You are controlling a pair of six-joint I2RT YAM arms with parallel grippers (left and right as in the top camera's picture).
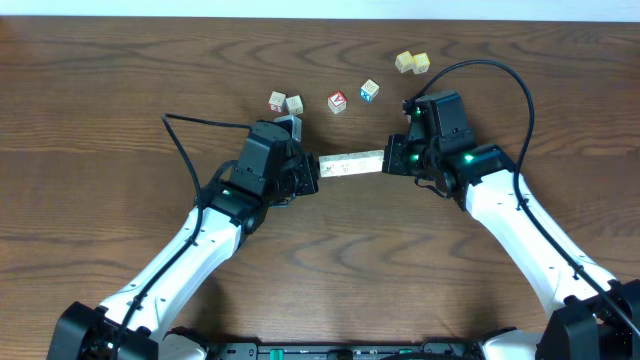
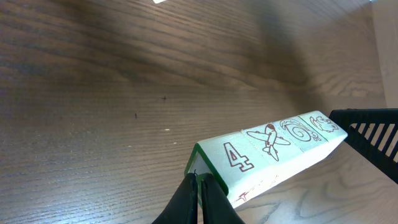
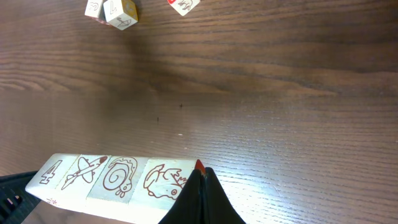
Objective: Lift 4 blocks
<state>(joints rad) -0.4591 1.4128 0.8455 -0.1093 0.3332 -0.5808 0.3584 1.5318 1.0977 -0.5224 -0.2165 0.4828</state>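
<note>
You have the four blocks [image 1: 350, 164] end to end in one row, over the middle of the bench [image 1: 100, 120]. Your left pincer [image 1: 319, 169] presses on the row's left end and your right pincer [image 1: 386, 159] on its right end. Behind the row, apart from it, lie a touching pair of cubes [image 1: 285, 102] at left, a lone cube [image 1: 337, 101] beside them, another cube [image 1: 369, 90] further right, and a second pair [image 1: 412, 62] farthest back and right.
</note>
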